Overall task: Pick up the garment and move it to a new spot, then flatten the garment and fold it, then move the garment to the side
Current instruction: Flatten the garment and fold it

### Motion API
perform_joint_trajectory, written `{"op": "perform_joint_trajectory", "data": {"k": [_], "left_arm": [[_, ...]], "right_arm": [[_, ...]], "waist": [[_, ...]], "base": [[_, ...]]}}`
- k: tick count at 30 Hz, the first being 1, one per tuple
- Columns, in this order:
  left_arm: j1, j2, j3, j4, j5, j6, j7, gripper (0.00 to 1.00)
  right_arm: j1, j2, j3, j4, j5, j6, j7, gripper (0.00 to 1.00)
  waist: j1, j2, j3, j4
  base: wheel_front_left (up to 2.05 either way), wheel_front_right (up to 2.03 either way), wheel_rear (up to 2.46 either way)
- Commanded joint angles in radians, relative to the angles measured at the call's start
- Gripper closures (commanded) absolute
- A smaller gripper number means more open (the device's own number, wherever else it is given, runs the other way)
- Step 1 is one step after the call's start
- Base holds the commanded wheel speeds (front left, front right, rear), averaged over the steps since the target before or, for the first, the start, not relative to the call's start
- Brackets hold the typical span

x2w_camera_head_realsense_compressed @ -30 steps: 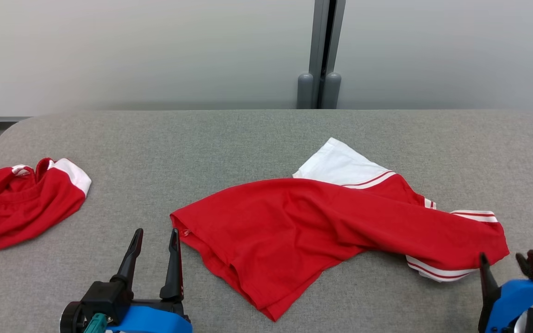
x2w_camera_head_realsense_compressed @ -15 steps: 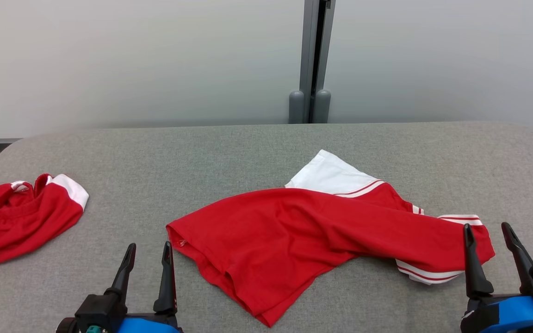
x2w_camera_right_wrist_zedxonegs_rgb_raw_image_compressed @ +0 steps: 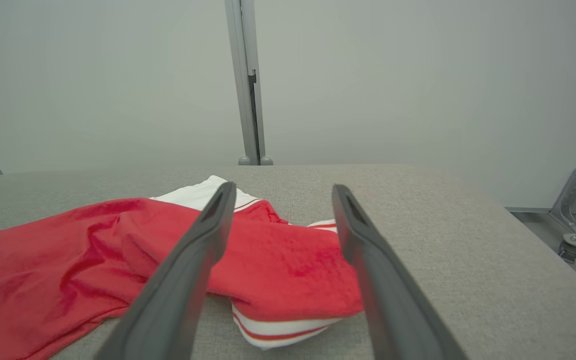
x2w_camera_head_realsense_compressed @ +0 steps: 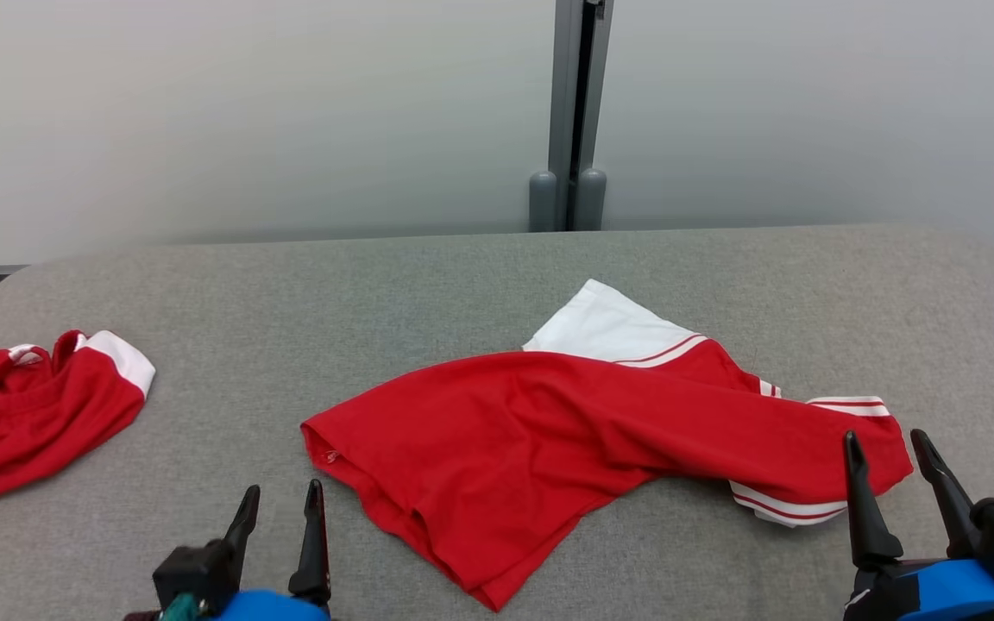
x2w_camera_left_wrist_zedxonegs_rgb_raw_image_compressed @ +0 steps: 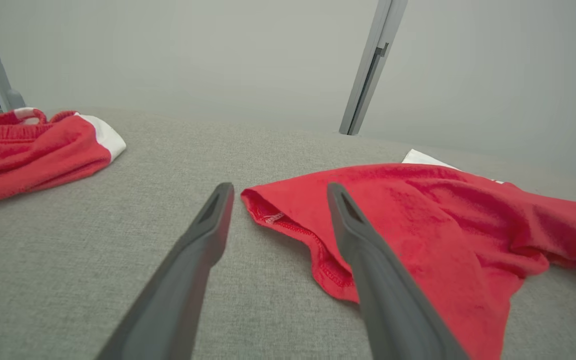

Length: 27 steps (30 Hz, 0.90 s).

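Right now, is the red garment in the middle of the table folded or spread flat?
Neither: the red garment lies rumpled and twisted on the table, its red cloth draped over a white part.

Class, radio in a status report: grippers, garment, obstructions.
Left gripper open, empty. Right gripper open, empty. Red garment crumpled on table, not gripped. Second garment far left, apart.
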Motion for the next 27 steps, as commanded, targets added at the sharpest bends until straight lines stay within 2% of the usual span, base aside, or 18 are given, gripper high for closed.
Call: {"op": "perform_joint_trajectory", "data": {"k": [1,7,11,17,20,24,27], "left_arm": [[-0.044,-0.001,-0.005,0.021,-0.006,-0.005,0.021,0.00],[-0.178,-0.007,0.010,0.165,-0.047,0.013,0.140,0.00],[-0.248,-0.014,0.021,0.264,-0.085,0.039,0.220,0.00],[-0.312,-0.023,0.042,0.354,-0.137,0.104,0.265,0.00],[-0.328,-0.027,0.041,0.374,-0.158,0.119,0.277,0.00],[-0.338,-0.032,0.014,0.404,-0.198,0.102,0.300,0.00],[-0.354,-0.035,-0.021,0.409,-0.232,0.072,0.300,0.00]], "right_arm": [[0.006,-0.003,0.005,-0.002,0.004,0.000,0.005,0.00],[-0.024,-0.003,0.030,-0.017,0.004,0.000,0.010,0.00],[-0.033,-0.003,0.049,-0.020,0.010,0.000,0.012,0.00],[-0.048,-0.003,0.074,-0.028,0.015,0.000,0.005,0.00],[-0.052,-0.003,0.076,-0.031,0.020,0.000,0.002,0.00],[-0.062,-0.003,0.070,-0.030,0.042,0.000,0.010,0.00],[-0.066,-0.003,0.066,-0.034,0.045,0.000,0.005,0.00]], "waist": [[0.0001,0.0001,0.007,-0.004],[0.0001,0.0001,0.050,-0.032],[0.0001,0.0001,0.080,-0.056],[0.0001,0.0001,0.122,-0.083],[0.0001,0.0001,0.134,-0.087],[0.0001,0.0001,0.155,-0.092],[0.0001,0.0001,0.164,-0.091]], "base": [[0.00,0.00,0.00],[0.00,0.00,0.00],[0.00,0.00,0.00],[0.00,0.00,0.00],[0.00,0.00,0.00],[0.00,0.00,0.00],[0.00,0.00,0.00]]}}
